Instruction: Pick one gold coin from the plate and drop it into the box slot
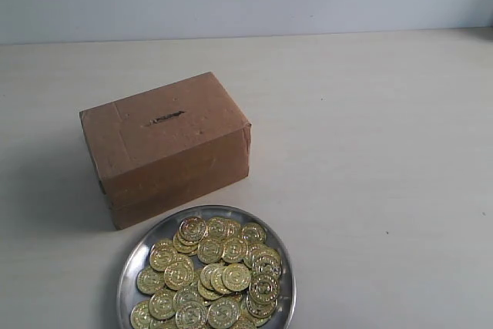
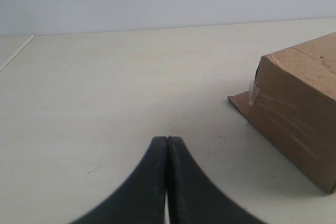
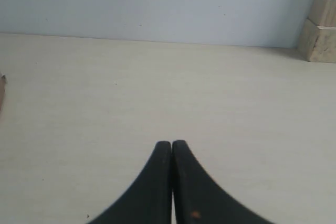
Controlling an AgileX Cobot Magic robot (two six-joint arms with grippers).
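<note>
We're pre-pick: left gripper (image 2: 167,140) and right gripper (image 3: 171,143) pressed together, empty; next, reach the plate (image 1: 146,246) for a coin.

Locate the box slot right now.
Exterior view: the box slot is the short dark slit in the top face of the box, left of centre, and the plate of gold coins sits just below the box in that picture.

Brown box (image 1: 166,148) with dark box slot (image 1: 164,119), shiny silver plate (image 1: 150,238), embossed gold coins (image 1: 219,275), cream tabletop (image 1: 370,152), black left claw (image 2: 167,141) and black right claw (image 3: 171,144).
</note>
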